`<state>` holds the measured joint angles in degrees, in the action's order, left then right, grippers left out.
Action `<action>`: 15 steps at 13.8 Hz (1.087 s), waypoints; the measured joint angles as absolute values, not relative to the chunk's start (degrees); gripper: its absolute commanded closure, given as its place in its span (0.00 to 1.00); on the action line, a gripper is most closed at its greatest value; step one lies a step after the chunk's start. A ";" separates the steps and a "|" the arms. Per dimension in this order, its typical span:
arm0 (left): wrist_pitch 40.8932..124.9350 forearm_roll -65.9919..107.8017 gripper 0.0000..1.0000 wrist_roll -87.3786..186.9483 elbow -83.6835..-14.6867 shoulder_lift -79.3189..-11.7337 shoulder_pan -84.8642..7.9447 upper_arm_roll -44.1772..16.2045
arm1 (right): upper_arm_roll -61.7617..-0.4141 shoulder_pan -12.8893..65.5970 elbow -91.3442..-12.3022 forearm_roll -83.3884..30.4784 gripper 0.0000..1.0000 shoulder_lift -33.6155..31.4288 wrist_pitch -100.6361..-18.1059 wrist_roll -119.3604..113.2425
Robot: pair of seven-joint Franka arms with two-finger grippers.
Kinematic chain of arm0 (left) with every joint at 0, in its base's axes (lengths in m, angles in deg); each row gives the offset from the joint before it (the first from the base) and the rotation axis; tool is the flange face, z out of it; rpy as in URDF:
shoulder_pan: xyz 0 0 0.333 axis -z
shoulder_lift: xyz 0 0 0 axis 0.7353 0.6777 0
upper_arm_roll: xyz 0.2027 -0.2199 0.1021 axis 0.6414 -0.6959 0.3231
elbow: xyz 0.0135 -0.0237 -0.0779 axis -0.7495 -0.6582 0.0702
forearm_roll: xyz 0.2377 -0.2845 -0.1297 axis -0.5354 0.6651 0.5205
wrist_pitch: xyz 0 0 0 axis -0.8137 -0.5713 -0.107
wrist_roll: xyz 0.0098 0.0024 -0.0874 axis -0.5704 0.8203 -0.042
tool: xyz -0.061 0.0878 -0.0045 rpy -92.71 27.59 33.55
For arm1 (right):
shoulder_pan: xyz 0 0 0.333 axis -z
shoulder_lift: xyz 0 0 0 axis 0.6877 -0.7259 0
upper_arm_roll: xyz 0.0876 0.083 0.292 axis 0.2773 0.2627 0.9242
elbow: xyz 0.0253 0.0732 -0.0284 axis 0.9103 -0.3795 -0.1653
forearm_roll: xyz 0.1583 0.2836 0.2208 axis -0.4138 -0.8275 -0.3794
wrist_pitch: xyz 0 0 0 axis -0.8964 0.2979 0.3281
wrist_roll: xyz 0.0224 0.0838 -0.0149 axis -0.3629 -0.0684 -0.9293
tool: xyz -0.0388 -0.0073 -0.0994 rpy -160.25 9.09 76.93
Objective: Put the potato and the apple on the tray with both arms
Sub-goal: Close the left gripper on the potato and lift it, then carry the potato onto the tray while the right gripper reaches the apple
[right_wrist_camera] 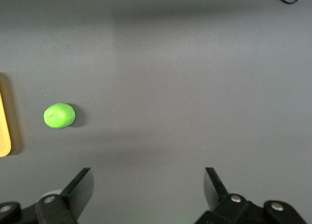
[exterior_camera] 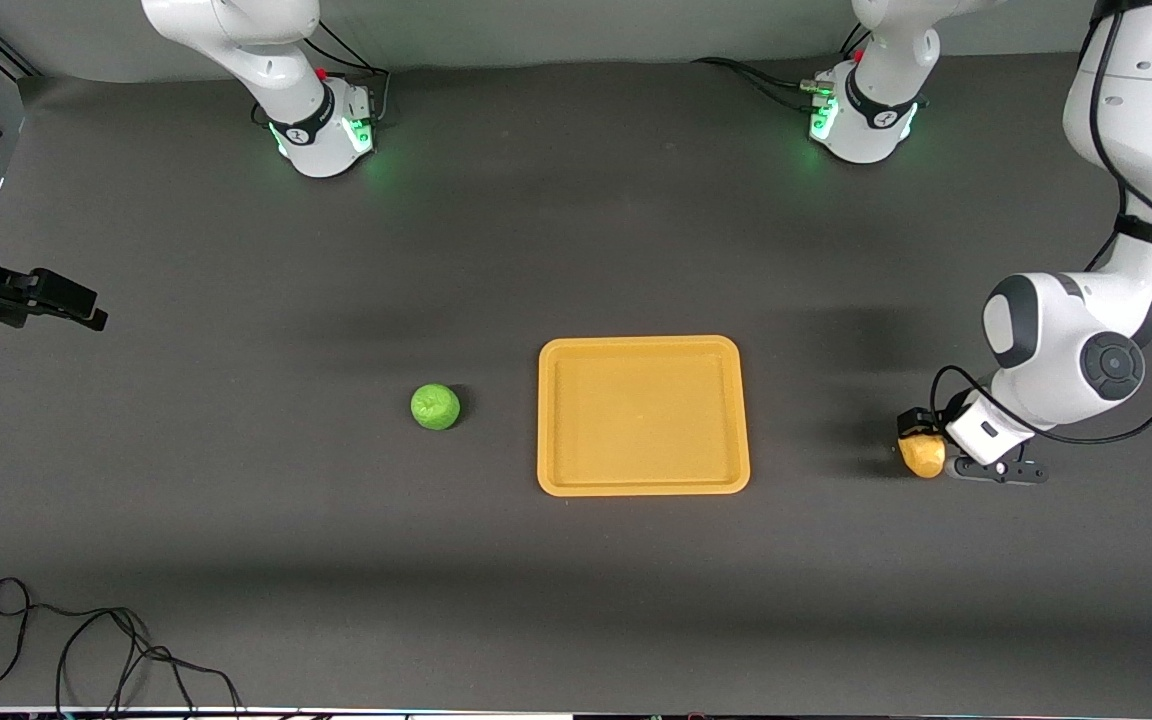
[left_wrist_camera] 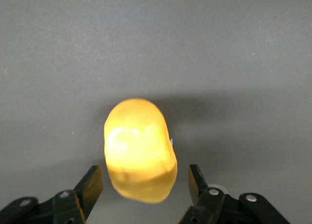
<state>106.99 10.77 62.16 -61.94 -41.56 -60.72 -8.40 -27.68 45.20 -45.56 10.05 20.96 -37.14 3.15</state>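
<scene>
The tray (exterior_camera: 643,415) lies flat on the dark desk (exterior_camera: 576,560), and every place here is given from it. The apple (exterior_camera: 435,407) sits on the desk beside the tray, toward the right arm's end, a little apart from the rim. The potato (exterior_camera: 922,456) rests on the desk toward the left arm's end, well apart from the tray. The left gripper (exterior_camera: 928,452) is down at the potato, its fingers (left_wrist_camera: 90,185) spread on either side of it with gaps showing. The right gripper (exterior_camera: 56,303) hangs over the desk's edge at the right arm's end, well apart from the tray, its fingers (right_wrist_camera: 80,187) spread wide and holding nothing.
</scene>
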 measured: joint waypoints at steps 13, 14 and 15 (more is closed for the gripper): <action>94.69 10.87 0.97 40.80 -57.04 -49.31 -49.58 -9.49 | -27.63 41.24 -45.72 10.05 0.00 20.77 -37.09 3.16; 93.83 10.88 0.97 35.52 -55.83 -49.41 -45.53 -9.56 | -27.63 41.10 -45.76 10.05 0.00 20.72 -37.09 3.16; 93.69 10.88 0.97 30.73 -54.88 -49.09 -41.40 -9.60 | -27.63 40.96 -45.79 10.04 0.00 20.64 -37.09 3.27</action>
